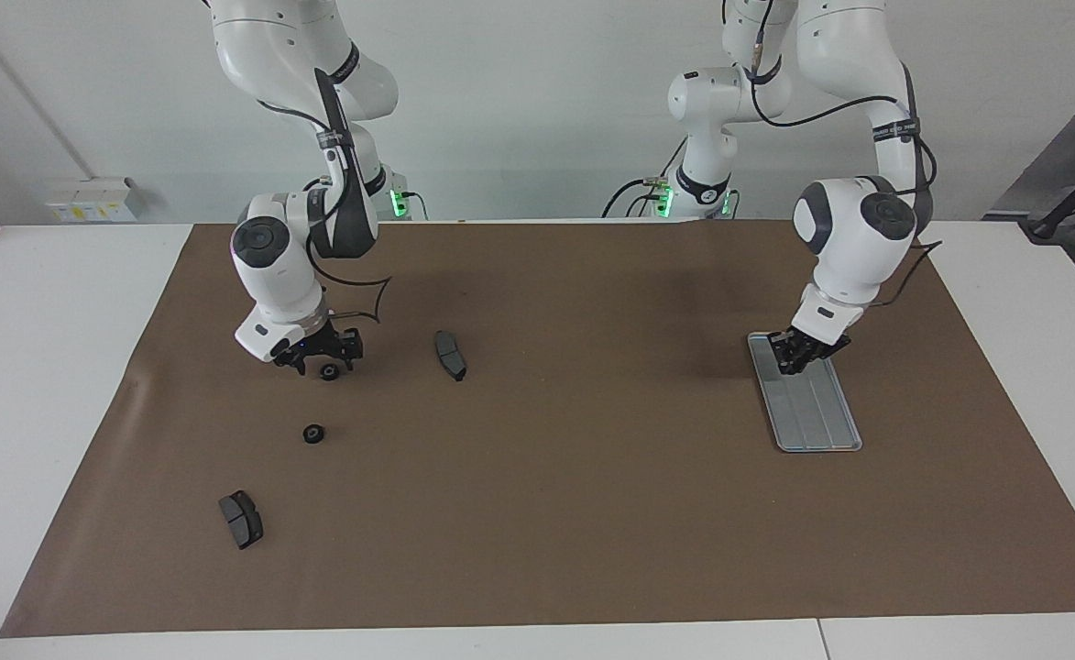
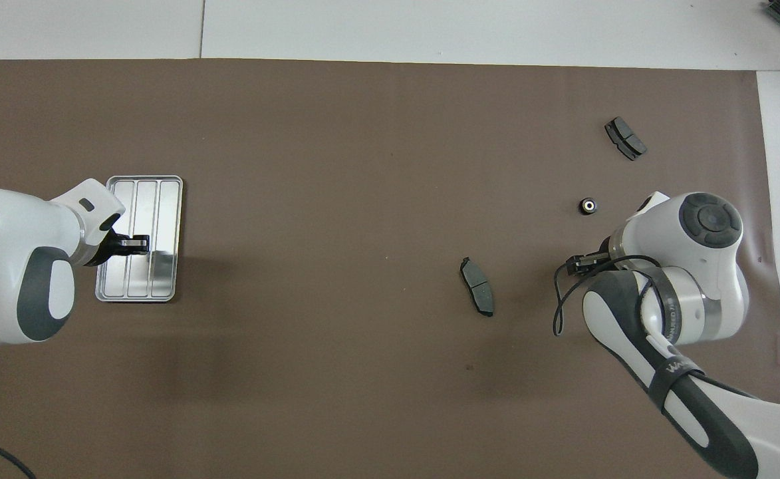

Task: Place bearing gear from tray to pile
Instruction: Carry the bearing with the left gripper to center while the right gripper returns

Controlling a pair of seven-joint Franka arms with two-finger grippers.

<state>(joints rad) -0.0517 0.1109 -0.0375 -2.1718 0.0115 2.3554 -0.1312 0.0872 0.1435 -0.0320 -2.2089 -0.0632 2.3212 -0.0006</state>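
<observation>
Right pincer (image 1: 326,359) low over the brown mat (image 1: 546,513) at the right arm's end of the counter (image 1: 42,367), fingers spread, holding nothing. A small black bearing gear (image 1: 328,371) lies on the mat directly beneath it. We cannot tell whether the tips are clear of the gear or brushing it. We judge the spot was chosen for the pile (image 1: 314,434), which so far is a single like gear a little farther from the robots. The two gears sit near each other but apart, so this is a loose group and not a stack. Left pincer (image 1: 795,359) is over the tray (image 1: 807,403) at the end nearer the robots, fingertips a little apart and pointing down into the ridges. We read this as lifting another gear away. Whether it touches the metal, we cannot make out. We see no gear on the bare part of the tray. Two dark brake pads share the mat. One pad (image 1: 450,355) lies beside the right pincer toward the middle of the counter, and the other pad (image 1: 241,519) lies farther from the robots than the pile. Neither belongs to the job. In the overhead view the right arm's wrist covers the gear under its pincer, so only the pile shows there. From above, the left arm's hand covers the middle of the tray's left edge.
</observation>
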